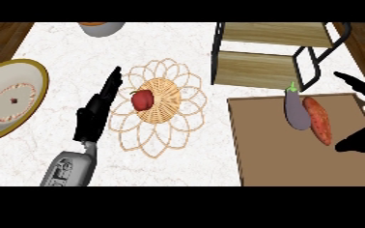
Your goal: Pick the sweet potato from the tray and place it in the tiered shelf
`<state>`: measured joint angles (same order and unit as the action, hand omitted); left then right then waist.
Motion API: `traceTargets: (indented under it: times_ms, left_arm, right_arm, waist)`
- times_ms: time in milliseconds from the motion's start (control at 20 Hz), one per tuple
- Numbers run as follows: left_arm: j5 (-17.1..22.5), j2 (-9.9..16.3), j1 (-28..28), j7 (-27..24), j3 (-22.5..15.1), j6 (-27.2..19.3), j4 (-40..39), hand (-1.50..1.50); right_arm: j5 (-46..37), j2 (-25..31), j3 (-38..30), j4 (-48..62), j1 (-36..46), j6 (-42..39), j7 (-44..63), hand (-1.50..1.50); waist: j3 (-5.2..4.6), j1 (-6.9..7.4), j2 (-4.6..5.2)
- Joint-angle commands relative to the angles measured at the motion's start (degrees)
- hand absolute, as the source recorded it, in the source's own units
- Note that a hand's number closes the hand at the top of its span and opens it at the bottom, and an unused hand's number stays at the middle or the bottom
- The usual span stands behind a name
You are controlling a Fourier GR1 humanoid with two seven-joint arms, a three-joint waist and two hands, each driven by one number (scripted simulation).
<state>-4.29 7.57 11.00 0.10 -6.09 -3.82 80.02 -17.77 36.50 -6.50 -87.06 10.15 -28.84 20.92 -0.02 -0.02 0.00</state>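
Left hand open beside woven mat

Sweet potato on tray, right of eggplant; shelf behind.

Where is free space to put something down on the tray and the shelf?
The tray is bare in its lower left part. Its upper right is crowded by the eggplant, the sweet potato and the right hand. Both boards of the tiered shelf are bare.

Orange sweet potato flat on brown tray, w/ wood tiered shelf just behind, seemingly bare.
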Motion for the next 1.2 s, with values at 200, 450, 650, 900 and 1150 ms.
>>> traceTargets:
  times_ms: [200,450,650,900,1150]
  left_arm:
    - [-1.80,-1.99,-3.42,-2.36,-0.36,0.40,0.80,0.00]
    - [0.84,1.24,-0.40,4.40,3.85,4.64,5.98,0.00]
    - [-2.41,-1.92,1.86,1.82,2.40,2.53,1.08,0.00]
    - [-3.21,-2.21,-4.06,0.67,1.78,3.51,5.17,0.00]
    - [-2.42,-1.89,-2.81,2.00,3.91,4.66,4.75,0.00]
  right_arm:
    - [-8.42,-3.12,1.35,8.40,3.74,1.49,-4.10,-1.50]
    - [-10.03,-4.38,-0.55,6.89,2.88,0.45,-4.35,-1.50]
    - [-12.18,-6.87,-0.09,5.65,2.59,0.62,-3.26,-1.50]
    - [-14.18,-6.34,-2.23,8.60,1.06,0.10,-7.53,-1.50]
    - [-17.54,-8.28,-1.75,14.01,3.41,2.48,-10.42,-1.50]
  waist:
    - [0.03,0.38,0.07]
    - [0.02,0.14,0.00]
    - [0.01,-0.03,0.02]
    - [0.01,0.04,-0.01]
    - [0.02,0.12,0.01]
